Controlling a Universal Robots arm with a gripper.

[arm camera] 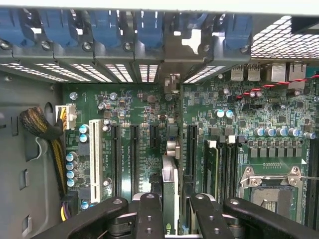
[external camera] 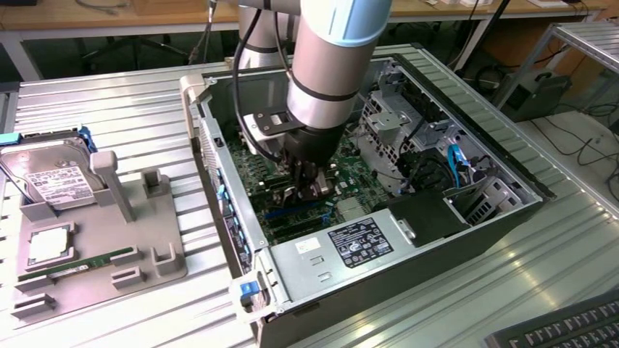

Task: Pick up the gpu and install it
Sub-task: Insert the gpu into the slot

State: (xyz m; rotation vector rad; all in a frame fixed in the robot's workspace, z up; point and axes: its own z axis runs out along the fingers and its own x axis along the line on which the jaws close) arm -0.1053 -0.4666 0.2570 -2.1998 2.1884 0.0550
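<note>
The open computer case [external camera: 387, 217] lay on its side on the ribbed metal desk [external camera: 126, 116], and the arm [external camera: 324, 65] reached straight down into it. Inside the case the green motherboard [arm camera: 144, 124] covered the floor, with a boxed power supply [external camera: 353, 243] carrying a dark label at the near end and a silver drive cage [external camera: 401, 119] toward the exterior view's right. The gripper [external camera: 307, 185] hung low over the motherboard, near the middle of the case. Its fingers [arm camera: 149, 214] were drawn narrow around the gpu [arm camera: 170, 199], which stood on edge between them as a thin card running down toward the slots.

Outside the case, toward the exterior view's left, a grey parts holder [external camera: 97, 246] sat on the desk. It carried a silver hard drive [external camera: 48, 177] with a white label, a slim green memory stick [external camera: 82, 262] and a small square chip [external camera: 48, 248]. A keyboard corner [external camera: 570, 330] lay well apart from the case, toward the exterior view's right.

From the wrist, the row of dark expansion slots [arm camera: 133, 154] and one white slot [arm camera: 94, 157] showed clearly beside the card, with blue slot clips [arm camera: 149, 25] along the case's rear wall and a braided cable bundle [arm camera: 42, 129] near the white slot. An empty processor socket [arm camera: 271, 181] sat beyond the memory slots. In the exterior view the arm's bulk hid most of the card and the slots under it, so whether the card's edge had met a slot could not be told.
</note>
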